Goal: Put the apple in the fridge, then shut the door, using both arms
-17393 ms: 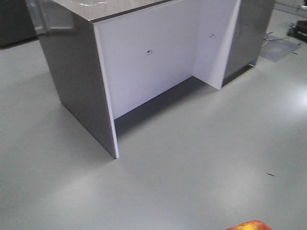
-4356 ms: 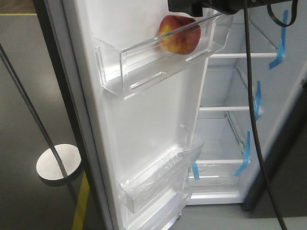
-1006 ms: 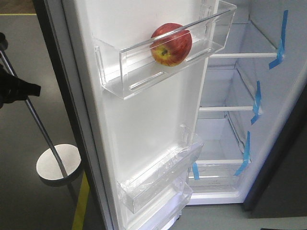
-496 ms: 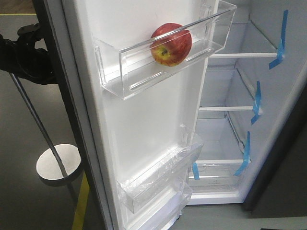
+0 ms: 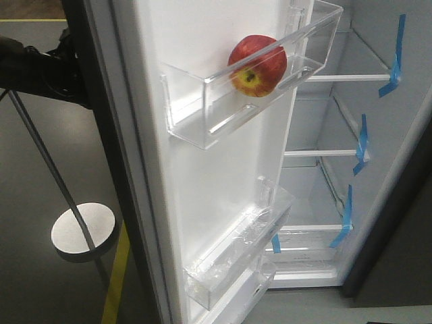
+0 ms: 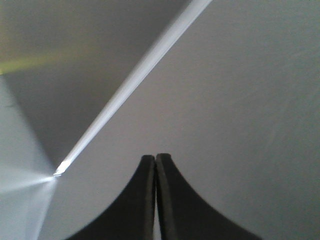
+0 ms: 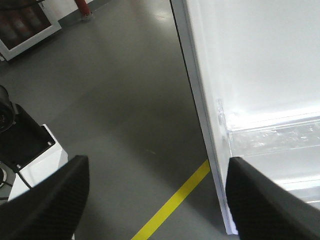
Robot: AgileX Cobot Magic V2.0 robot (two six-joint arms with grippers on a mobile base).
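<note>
Since half a second ago the tall fridge door (image 5: 202, 202), dark grey outside and white inside, has swung a little toward the cabinet, carrying its upper clear plastic bin (image 5: 202, 125) to the right. The small red apple with yellow patches (image 5: 258, 65) sits in that bin, toward the end nearer the white fridge interior (image 5: 317, 189) with its glass shelves and blue tape strips.

My black left arm (image 5: 34, 67) reaches behind the door's outer face. On the left gripper (image 6: 155, 160) my fingers are pressed together with nothing between them, their tips near or on the smooth grey panel. On the right gripper (image 7: 155, 200) my fingers are spread wide and empty, well above the floor, with the door's bottom edge and the yellow floor line (image 7: 170, 205) beyond them.

What worries me is the apple. It lies loose, so a hard shove or a slam could roll it along the bin or bounce it out. My closed tips could also skid on that slick panel. If my right gripper lies in the door's path, it may get pinched.
</note>
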